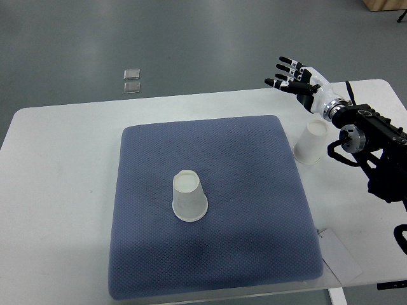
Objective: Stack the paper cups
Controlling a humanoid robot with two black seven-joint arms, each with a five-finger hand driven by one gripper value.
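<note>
My right hand point(297, 77): it hangs at the far right of the tabletop point(57, 190), past the pad's 1 o'clock corner, arm coming in from the right edge.
Fingers point(284, 61): spread and fairly straight, tips aimed toward 10 o'clock, nothing in them, nothing touching them.
Nearest cup point(311, 142): a white paper cup at about 6 o'clock from my fingers, near but clear of them, just off the pad's right edge on bare tabletop, close beside my wrist.
Its long axis: it stands mouth down, I judge, leaning a little in this view, closed base uppermost toward 1 o'clock.
Second cup point(189, 196): mouth down near the middle of the blue pad point(210, 260), well apart from my hand, toward 7 o'clock from my fingers.
Which hand is nearer: the right, to both cups; my left hand does not show at all.
What the move turns on: the near cup lies behind my fingertips, back toward my wrist, so I judge I must draw the hand back and down before closing on its wall.
Then: carry it toward 8 o'clock and lower it over the centre cup, both being mouth down.
Risk: thin paper walls may crush or tip.
</note>
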